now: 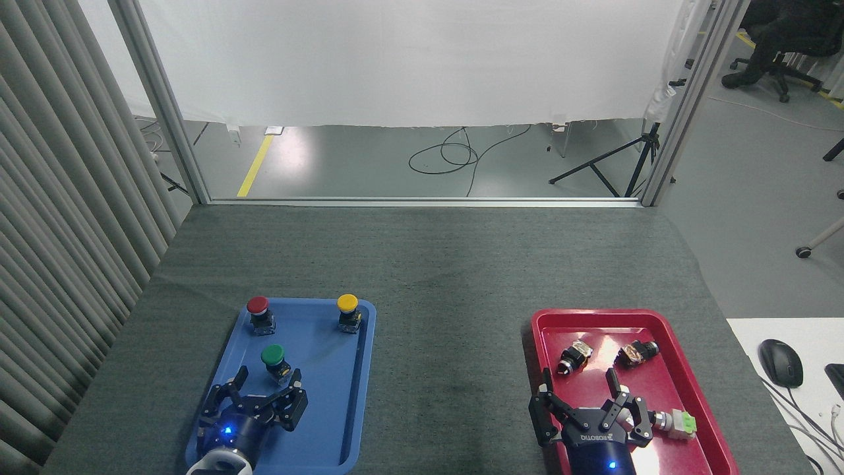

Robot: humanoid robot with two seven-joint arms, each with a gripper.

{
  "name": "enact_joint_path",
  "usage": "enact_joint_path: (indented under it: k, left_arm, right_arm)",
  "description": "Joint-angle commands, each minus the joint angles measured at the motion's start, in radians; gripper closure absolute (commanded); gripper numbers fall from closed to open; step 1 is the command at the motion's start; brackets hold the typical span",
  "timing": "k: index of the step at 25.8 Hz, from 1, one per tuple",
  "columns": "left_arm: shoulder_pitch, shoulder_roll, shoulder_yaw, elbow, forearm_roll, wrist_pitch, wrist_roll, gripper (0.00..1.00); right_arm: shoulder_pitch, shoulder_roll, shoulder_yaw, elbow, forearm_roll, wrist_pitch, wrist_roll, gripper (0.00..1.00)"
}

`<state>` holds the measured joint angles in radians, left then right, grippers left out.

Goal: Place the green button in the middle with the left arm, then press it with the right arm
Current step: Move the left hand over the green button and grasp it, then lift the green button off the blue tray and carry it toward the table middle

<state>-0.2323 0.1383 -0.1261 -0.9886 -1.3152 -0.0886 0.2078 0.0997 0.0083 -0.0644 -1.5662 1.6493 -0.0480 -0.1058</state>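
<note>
The green button (273,358) stands upright in the blue tray (330,422), near its centre. My left gripper (267,390) hovers just in front of it with its fingers spread open, the fingertips close to the button's base and nothing held. My right gripper (580,392) stands open over the near part of the red tray (686,396), holding nothing. The middle (452,369) is the bare dark grey cloth between the two trays.
A red-capped button (258,310) and a yellow-capped button (348,310) stand at the back of the blue tray. Several small parts lie in the red tray, among them a light green piece (682,422). A computer mouse (780,362) sits on a white desk at right.
</note>
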Motion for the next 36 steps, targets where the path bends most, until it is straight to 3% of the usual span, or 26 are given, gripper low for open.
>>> enact_joint_path:
  k: [1,11,25,27,31,36]
  left_arm:
    - [-0.035,-0.029,-0.001,0.067,-0.003,0.016,0.01,0.08]
    - [-0.045,-0.036,-0.003,0.08,-0.001,0.053,0.01,0.24]
    - [-0.099,-0.065,-0.003,0.165,-0.001,0.116,0.012,0.27]
    - [-0.099,-0.062,-0.003,0.165,-0.001,0.116,0.01,0.35]
    - [-0.093,-0.057,-0.009,0.163,-0.003,0.104,0.012,0.61]
    - [-0.09,-0.052,-0.009,0.148,-0.003,0.095,0.025,0.76]
  right_arm:
    - [0.0,-0.005,0.0,0.0,0.0,-0.001,0.0,0.01]
    - [0.0,-0.011,0.0,0.0,0.001,0.002,0.0,0.01]
    - [-0.009,-0.007,0.0,0.002,0.001,0.003,0.0,0.01]
    - [-0.009,0.001,0.0,0.002,0.007,0.002,0.0,0.01]
    - [-0.011,-0.001,0.0,0.002,0.007,0.002,0.0,0.01]
    - [-0.011,-0.007,0.0,0.009,0.007,0.002,0.0,0.01]
